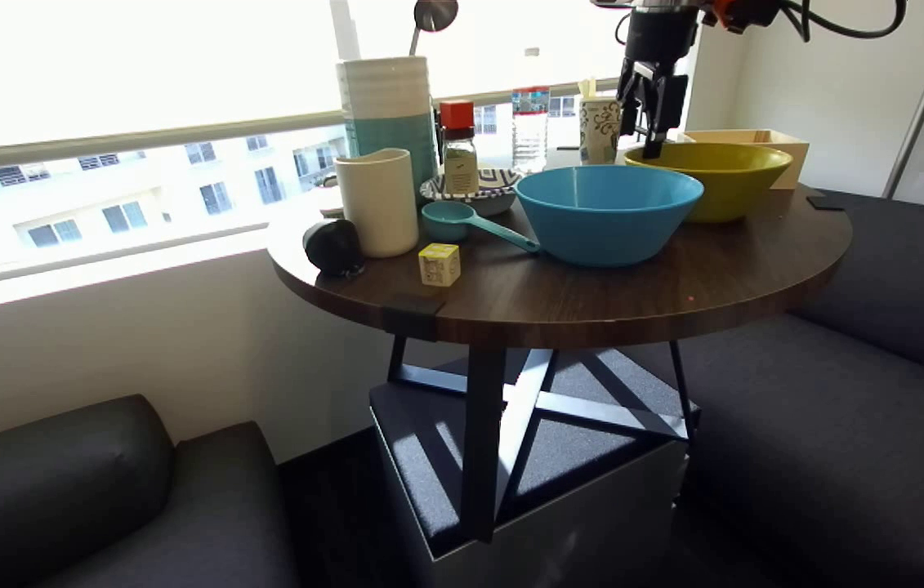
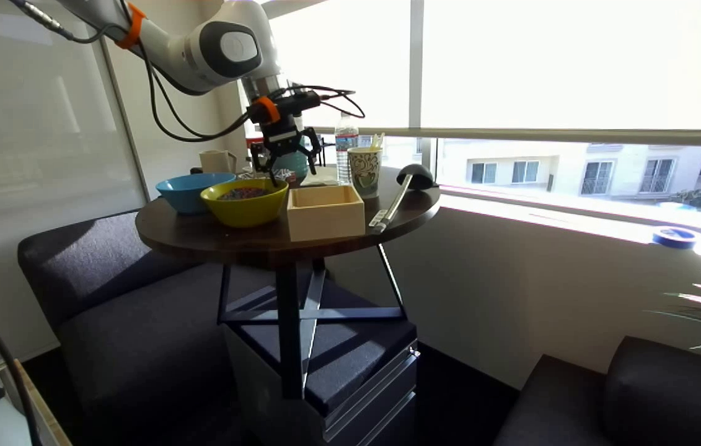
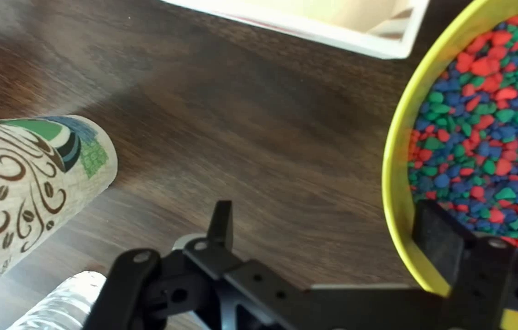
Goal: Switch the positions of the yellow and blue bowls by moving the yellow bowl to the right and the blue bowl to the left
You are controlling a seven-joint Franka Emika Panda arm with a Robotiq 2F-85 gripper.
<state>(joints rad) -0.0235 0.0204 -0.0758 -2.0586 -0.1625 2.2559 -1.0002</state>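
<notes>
- On the round dark table (image 1: pixel 756 265), between the blue bowl (image 1: pixel 609 227) and the pale wooden box (image 2: pixel 326 221): the yellow bowl (image 2: pixel 245 209), upright, set beneath one side of the gripper (image 3: pixel 325 204).
- Inside the yellow bowl: a bed of small red, green and blue pieces (image 3: pixel 492 137), shown most clearly in the wrist view.
- At the rim of the yellow bowl: gripper pointed downward, released, jaws spread well apart and straddling the wall.
- On the inner side of the wall: one finger (image 3: pixel 439 238), close to the yellow surface; cannot tell whether touching.
- On the outer side of the wall: the opposite finger (image 3: pixel 221 224), well apart from the rim, above the table.
- Just beside the yellow bowl: the blue bowl, upright, hiding part of the yellow wall in an exterior view; cannot tell whether in contact.
- On the opposite flank: the wooden box, corner near the yellow rim in the wrist view, a close obstruction.
- On the outer finger's side: patterned paper cup (image 3: pixel 34 183) and clear water bottle (image 3: pixel 64 305), both upright, both near the gripper.
- Beside the blue bowl: teal scoop (image 1: pixel 447 222), handle directed toward the blue base.
- Farther out: red-capped jar (image 1: pixel 461 157), patterned dish (image 1: pixel 497 199), cream cup (image 1: pixel 380 204), black rounded object (image 1: pixel 332 247) and small cube (image 1: pixel 439 266).
- Past the wooden box, near the table edge: ladle (image 2: pixel 398 198).
</notes>
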